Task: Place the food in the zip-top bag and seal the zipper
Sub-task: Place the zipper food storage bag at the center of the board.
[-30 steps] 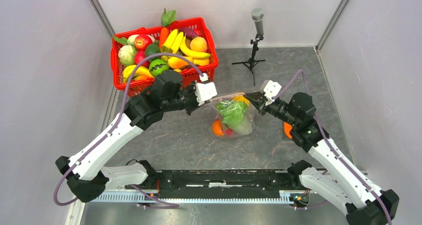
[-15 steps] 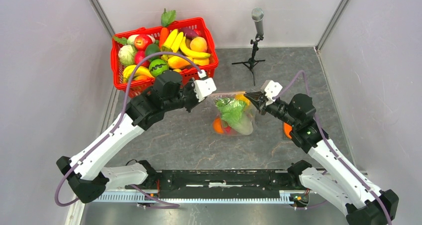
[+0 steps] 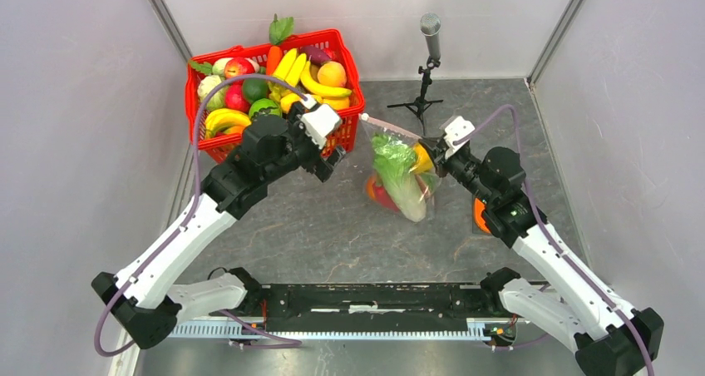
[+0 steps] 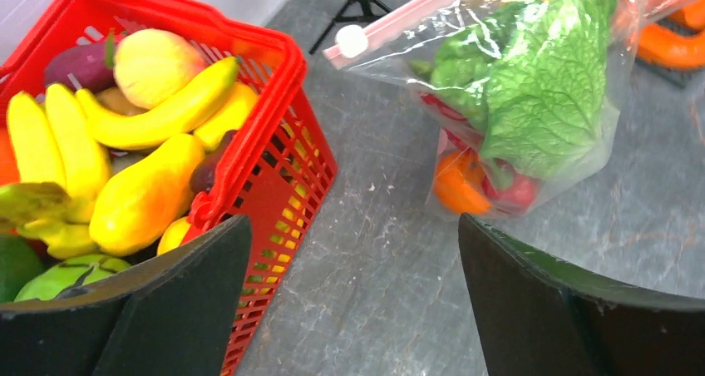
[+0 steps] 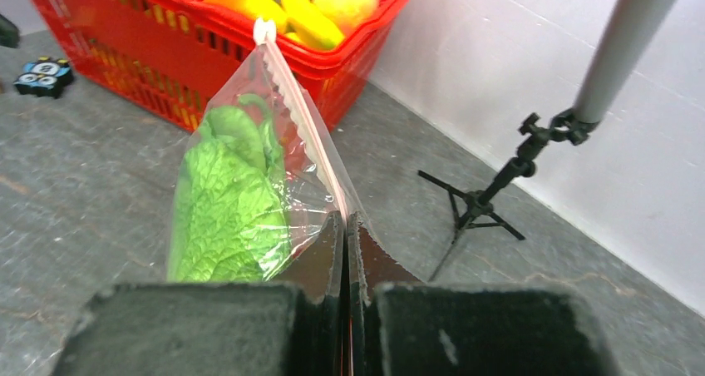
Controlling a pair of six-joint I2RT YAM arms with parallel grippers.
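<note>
1. There is one zip-top bag (image 3: 399, 172). It hangs above the gray table (image 3: 316, 226), right of the basket and between the two grippers.
2. One pink-red zipper (image 5: 303, 135) runs along the bag's far edge. One small white slider (image 4: 350, 40) sits at its left end. I cannot tell if the strip is pressed shut all along.
3. The food is inside the bag. I count one green and white cabbage (image 3: 397, 172), one orange (image 4: 461, 185), one small red fruit (image 4: 515, 191) and one yellow bell pepper (image 3: 422, 158). More red shows behind the cabbage, but it is too hidden to name.
4. The right gripper (image 5: 345, 226) has its two fingers pressed together on the right end of the zipper. It holds that corner of the bag up.
5. The left gripper (image 4: 353, 226) has its two fingers wide apart, with nothing between them. It is near the basket and is not touching the bag.
6. One red basket (image 3: 355, 76) stands at the far left, full of toy fruit and vegetables.
7. One microphone (image 3: 430, 27) stands on a small tripod at the far side.
</note>
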